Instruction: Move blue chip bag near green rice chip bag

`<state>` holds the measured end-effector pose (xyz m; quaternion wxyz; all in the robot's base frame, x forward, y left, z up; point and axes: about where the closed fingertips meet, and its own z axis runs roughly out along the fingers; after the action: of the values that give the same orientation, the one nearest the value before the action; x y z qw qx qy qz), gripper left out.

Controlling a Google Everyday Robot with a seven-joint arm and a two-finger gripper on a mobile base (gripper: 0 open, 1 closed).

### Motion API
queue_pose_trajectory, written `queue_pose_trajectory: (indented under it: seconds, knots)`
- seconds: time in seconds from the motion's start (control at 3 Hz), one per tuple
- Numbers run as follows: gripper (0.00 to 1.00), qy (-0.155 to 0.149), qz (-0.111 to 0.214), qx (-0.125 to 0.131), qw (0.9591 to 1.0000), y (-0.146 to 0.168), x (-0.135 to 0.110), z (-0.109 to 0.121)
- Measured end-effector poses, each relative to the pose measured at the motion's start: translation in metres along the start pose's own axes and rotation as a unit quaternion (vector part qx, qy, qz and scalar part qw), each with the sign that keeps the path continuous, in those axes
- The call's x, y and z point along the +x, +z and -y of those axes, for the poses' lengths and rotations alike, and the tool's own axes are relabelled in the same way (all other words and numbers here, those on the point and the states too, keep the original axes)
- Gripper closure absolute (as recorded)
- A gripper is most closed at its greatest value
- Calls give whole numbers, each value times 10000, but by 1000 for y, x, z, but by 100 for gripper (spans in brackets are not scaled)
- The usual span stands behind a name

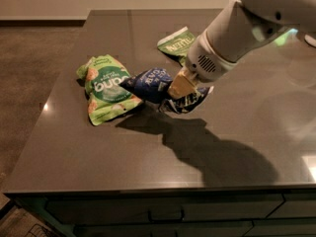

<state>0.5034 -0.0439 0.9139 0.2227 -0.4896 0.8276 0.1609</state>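
In the camera view, the pincer [180,86] grips the blue chip bag [149,84], seemingly raised just off the table [148,181], its left corner meeting the green rice chip bag [105,88], likely for setting down beside it.

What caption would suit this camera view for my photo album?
Robot gripper holding the blue chip bag above the table, beside the green rice chip bag; a smaller green bag lies behind.

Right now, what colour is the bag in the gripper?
Dark navy with white letters. The gripper holds the blue chip bag mid-table; camera view.
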Motion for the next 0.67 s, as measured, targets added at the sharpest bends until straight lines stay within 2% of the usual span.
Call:
queue_pose_trajectory:
  seconds: [0.33, 0.67]
  knots:
    - [83, -80, 228, -6, 9997, 8, -21, -2]
    - [59, -142, 395, -89, 9991, 13, -35, -6]
